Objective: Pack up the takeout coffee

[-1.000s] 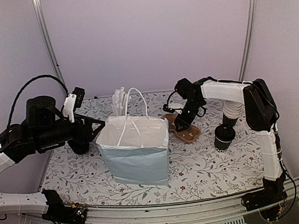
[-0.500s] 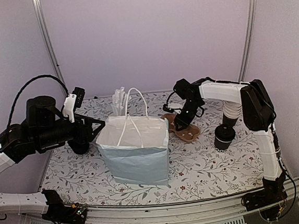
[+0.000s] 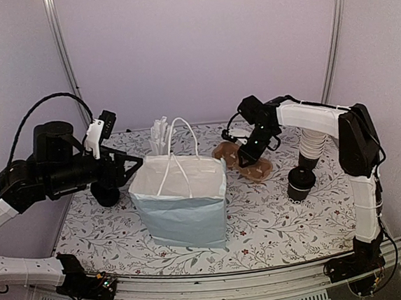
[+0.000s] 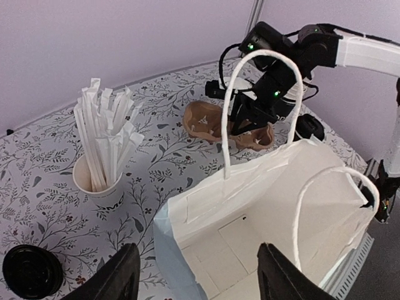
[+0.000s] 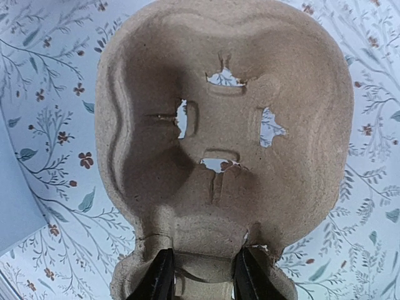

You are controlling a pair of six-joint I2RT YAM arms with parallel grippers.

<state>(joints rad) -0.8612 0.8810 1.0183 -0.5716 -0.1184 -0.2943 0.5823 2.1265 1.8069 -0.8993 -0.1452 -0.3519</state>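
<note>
While your left end effector (image 4: 199, 265) hangs spread wide above the pale blue bag (image 4: 262, 206), your right end effector (image 5: 201, 275), beyond the bag, pinches the brown cup carrier (image 5: 219, 125) by its centre ridge over the worktop (image 5: 50, 94).

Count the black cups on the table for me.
1. A stack of black lids stands left of the bag, near the table's left edge. The cup stands right of the carrier. The bag could hide another.
</note>
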